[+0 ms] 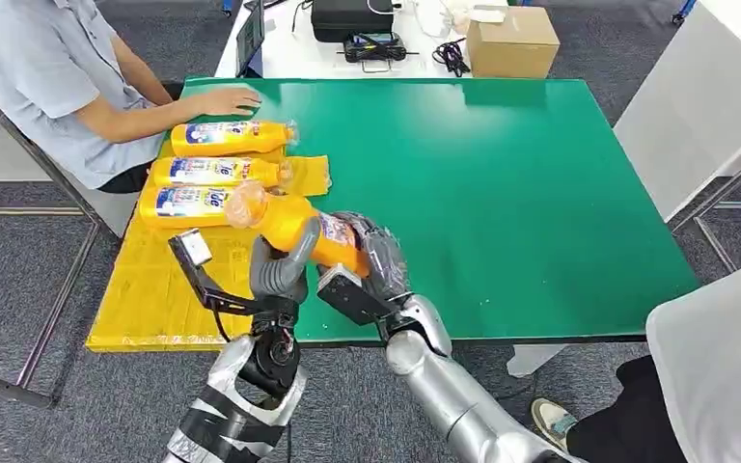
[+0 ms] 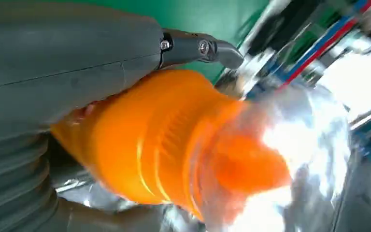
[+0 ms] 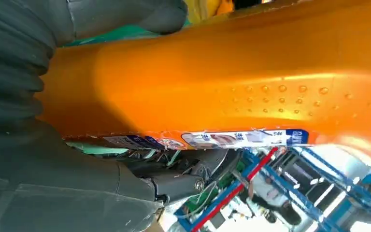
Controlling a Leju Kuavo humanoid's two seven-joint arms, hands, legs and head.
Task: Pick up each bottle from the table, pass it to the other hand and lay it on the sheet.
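Note:
An orange bottle [image 1: 299,224] with a clear-wrapped cap hangs over the near left part of the green table [image 1: 502,174], cap pointing at the yellow sheet [image 1: 145,289]. My left hand [image 1: 280,265] grips its neck end, thumb over the shoulder. My right hand [image 1: 376,256] wraps its base end. The left wrist view shows the bottle's neck and cap [image 2: 174,145] under my left hand [image 2: 53,63]. In the right wrist view the bottle's body [image 3: 246,72] lies in my right hand [image 3: 29,145]. Three more orange bottles [image 1: 214,171] lie side by side on the sheet.
A seated person at the far left rests a hand [image 1: 227,99] on the table by the farthest bottle. A cardboard box [image 1: 511,40] and a black device [image 1: 352,19] stand beyond the table. Another person [image 1: 724,376] stands at the near right; a white table [image 1: 695,106] is on the right.

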